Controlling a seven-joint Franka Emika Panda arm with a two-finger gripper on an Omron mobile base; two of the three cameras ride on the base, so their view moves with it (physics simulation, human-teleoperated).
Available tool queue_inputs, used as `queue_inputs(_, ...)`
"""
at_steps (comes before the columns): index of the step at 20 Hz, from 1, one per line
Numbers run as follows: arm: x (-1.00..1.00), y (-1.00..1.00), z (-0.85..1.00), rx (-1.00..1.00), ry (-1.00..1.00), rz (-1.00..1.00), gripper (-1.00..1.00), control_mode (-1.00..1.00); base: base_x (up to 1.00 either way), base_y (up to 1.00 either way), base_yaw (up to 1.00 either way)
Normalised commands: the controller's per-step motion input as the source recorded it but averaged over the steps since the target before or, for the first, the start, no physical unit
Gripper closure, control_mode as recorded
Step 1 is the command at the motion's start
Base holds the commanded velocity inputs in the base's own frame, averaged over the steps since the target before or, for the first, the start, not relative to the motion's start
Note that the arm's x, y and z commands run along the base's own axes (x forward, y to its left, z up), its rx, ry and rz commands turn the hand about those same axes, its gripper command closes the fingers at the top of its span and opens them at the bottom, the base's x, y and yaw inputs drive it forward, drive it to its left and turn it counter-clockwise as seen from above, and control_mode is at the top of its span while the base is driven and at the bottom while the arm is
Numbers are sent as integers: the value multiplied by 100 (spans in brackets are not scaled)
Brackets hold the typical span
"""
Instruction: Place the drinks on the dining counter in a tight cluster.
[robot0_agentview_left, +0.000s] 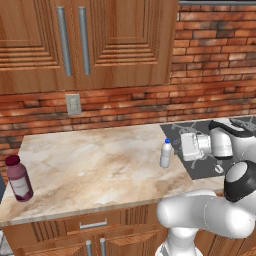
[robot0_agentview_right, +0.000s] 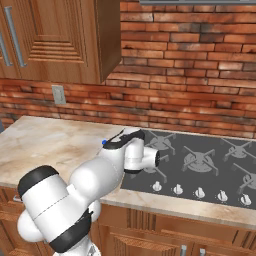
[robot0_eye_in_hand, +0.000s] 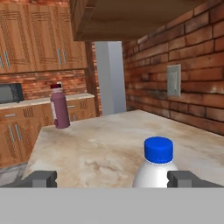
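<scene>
A small clear water bottle (robot0_agentview_left: 166, 153) with a blue cap stands near the right end of a small marble counter (robot0_agentview_left: 95, 165) under wooden wall cabinets. My gripper (robot0_agentview_left: 180, 146) is level with it, just to its right, jaws open. In the hand view the water bottle (robot0_eye_in_hand: 158, 165) sits close between the spread fingertips, nearer the right one, untouched; my gripper (robot0_eye_in_hand: 111, 179) holds nothing. A stout purple-red juice bottle (robot0_agentview_left: 19, 178) with a maroon cap stands at the counter's far left front corner, also seen as the juice bottle (robot0_eye_in_hand: 59, 107) far ahead. The dining counter is out of view.
A dark gas cooktop (robot0_agentview_right: 175, 172) with knobs lies right of the counter, under my arm. A brick wall with an outlet (robot0_agentview_left: 73, 104) backs the counter, and wooden wall cabinets (robot0_agentview_left: 90, 40) hang above. A microwave (robot0_eye_in_hand: 11, 93) sits on a far counter.
</scene>
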Motion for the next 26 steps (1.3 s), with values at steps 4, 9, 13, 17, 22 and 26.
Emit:
queue_inputs(4, 19, 2, -12, 0, 0, 0, -100, -100, 0, 0, 0)
queue_inputs(9, 18, 0, -12, 0, 0, 0, -100, -100, 0, 0, 0)
queue_inputs(13, 15, 0, -15, 0, 0, 0, -100, -100, 0, 0, 0)
queue_inputs(17, 11, 0, -14, 0, 0, 0, -100, -100, 0, 0, 0)
queue_inputs(22, 15, 0, -8, 0, 0, 0, -100, -100, 0, 0, 0)
queue_inputs(26, 12, -3, -2, 0, 0, 0, -100, -100, 0, 0, 0)
